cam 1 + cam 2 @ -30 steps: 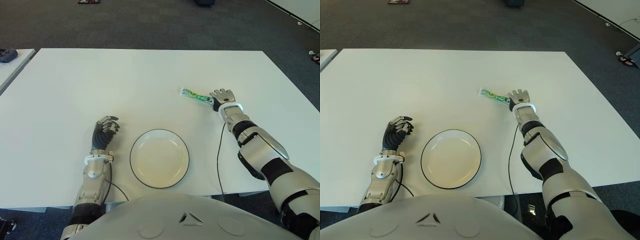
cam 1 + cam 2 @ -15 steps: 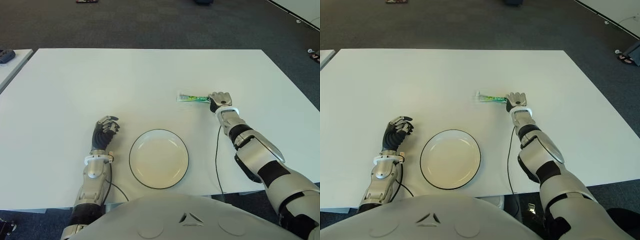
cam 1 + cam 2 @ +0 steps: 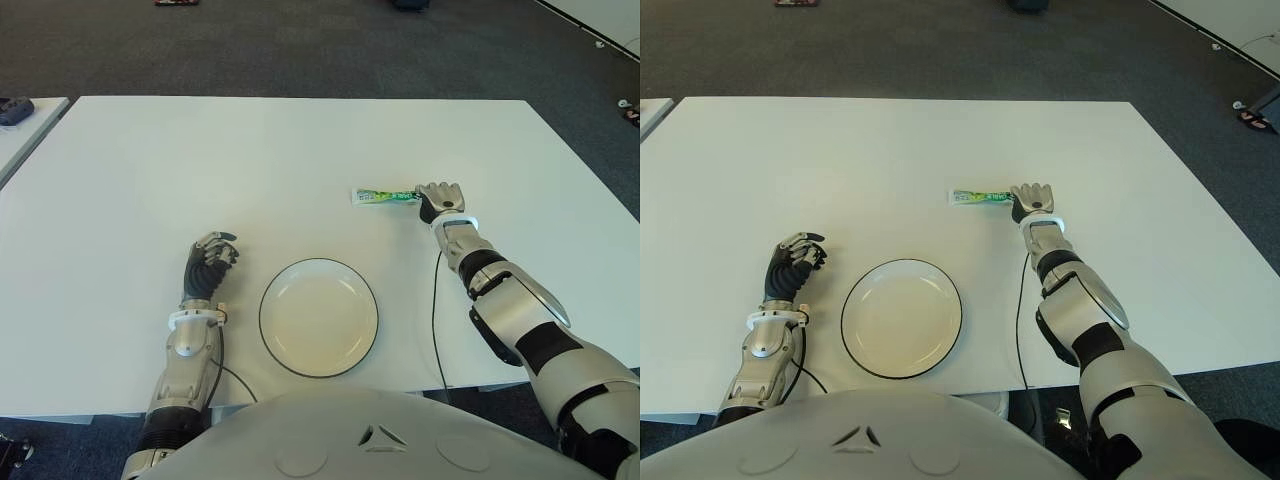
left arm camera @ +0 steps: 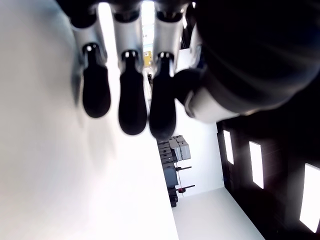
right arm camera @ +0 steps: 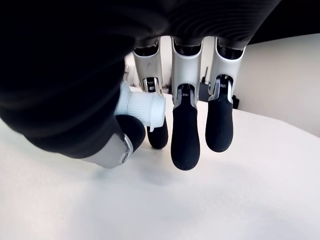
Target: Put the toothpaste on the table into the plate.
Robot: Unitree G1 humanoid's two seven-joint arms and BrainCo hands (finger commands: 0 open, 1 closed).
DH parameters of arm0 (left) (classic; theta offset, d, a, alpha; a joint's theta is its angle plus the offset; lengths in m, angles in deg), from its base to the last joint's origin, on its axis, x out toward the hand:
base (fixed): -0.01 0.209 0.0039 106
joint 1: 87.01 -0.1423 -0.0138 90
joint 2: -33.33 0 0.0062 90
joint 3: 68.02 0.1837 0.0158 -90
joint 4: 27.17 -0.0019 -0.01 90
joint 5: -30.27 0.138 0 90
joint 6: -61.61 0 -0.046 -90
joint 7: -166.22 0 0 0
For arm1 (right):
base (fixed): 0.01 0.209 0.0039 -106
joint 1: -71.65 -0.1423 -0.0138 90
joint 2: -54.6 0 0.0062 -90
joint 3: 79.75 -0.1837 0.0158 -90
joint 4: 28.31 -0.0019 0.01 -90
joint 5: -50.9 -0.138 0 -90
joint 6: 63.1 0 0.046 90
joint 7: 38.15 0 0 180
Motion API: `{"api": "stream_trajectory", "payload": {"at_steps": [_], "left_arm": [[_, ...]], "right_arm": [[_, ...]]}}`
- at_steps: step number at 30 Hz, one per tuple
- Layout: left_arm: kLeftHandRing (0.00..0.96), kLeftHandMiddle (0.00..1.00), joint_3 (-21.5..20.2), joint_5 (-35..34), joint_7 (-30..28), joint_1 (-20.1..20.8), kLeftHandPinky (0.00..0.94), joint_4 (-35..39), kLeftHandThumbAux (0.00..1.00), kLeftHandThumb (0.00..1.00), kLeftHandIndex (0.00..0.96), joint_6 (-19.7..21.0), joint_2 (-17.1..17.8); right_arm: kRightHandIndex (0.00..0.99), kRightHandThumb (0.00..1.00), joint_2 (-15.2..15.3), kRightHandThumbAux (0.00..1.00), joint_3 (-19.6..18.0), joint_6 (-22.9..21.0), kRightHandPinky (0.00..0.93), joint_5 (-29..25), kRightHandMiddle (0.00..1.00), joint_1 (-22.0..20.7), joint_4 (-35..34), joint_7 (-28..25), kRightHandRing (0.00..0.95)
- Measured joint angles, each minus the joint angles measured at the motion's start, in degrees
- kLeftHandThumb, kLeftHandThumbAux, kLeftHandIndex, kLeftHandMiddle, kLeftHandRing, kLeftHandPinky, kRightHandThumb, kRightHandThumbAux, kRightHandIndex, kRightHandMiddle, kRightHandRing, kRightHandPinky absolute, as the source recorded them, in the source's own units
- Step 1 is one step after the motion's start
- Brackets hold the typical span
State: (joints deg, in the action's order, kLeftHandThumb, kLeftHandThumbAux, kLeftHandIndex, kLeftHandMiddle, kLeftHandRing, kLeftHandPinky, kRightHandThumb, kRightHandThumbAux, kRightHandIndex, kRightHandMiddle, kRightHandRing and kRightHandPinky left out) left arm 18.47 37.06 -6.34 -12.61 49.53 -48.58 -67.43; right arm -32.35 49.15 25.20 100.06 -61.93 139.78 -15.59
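Nearest the robot, the plate (image 3: 318, 317) sits empty near the front edge of the white table (image 3: 280, 150), and just to its left the left hand (image 3: 208, 265) shows idle, its fingers (image 4: 133, 95) curled loosely and holding nothing. Farther out and to the right, the right hand (image 3: 441, 198) is at the cap end of the toothpaste (image 3: 383, 195), which lies flat on the table pointing left, well apart from the plate. In the right wrist view the white cap (image 5: 142, 108) sits pinched between the thumb and the index finger, while the other fingers (image 5: 185, 135) hang extended beside it; the hold looks like a light pinch at one end only. The risk, as I judge it, is that the long tube swings or slips from so small a grip once lifted, or that the hand drags it along the table instead. Beyond the table is dark carpeted floor (image 3: 300, 45), and at far left the corner of a second table (image 3: 25, 125).
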Motion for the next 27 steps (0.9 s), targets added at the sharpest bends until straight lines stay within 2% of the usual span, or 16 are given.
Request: {"api": "stream_trajectory", "payload": {"at_steps": [11,21,24,27], "left_arm": [[0.628,0.616,-0.13,0.02,0.00,0.10,0.603,-0.08,0.718,0.705,0.430,0.02,0.00],[0.624,0.616,-0.21,0.03,0.00,0.41,0.604,-0.34,0.718,0.704,0.430,0.08,0.00],[0.625,0.617,-0.22,0.00,0.00,0.53,0.609,-0.44,0.718,0.704,0.430,0.07,0.00],[0.625,0.615,-0.24,-0.01,0.00,0.62,0.605,-0.52,0.718,0.704,0.430,0.05,0.01]], "right_arm": [[0.432,0.705,0.00,0.715,-0.75,0.75,0.576,-0.04,0.657,0.23,0.03,0.84,0.635],[0.432,0.706,0.06,0.716,-1.98,1.55,0.628,-0.23,0.659,0.29,0.19,0.95,0.651],[0.432,0.707,-0.01,0.717,-3.13,1.81,0.631,-1.30,0.653,0.38,0.19,0.92,0.652],[0.433,0.707,-0.22,0.718,-5.28,2.31,0.674,-3.24,0.667,0.47,0.17,0.71,0.672]]}}
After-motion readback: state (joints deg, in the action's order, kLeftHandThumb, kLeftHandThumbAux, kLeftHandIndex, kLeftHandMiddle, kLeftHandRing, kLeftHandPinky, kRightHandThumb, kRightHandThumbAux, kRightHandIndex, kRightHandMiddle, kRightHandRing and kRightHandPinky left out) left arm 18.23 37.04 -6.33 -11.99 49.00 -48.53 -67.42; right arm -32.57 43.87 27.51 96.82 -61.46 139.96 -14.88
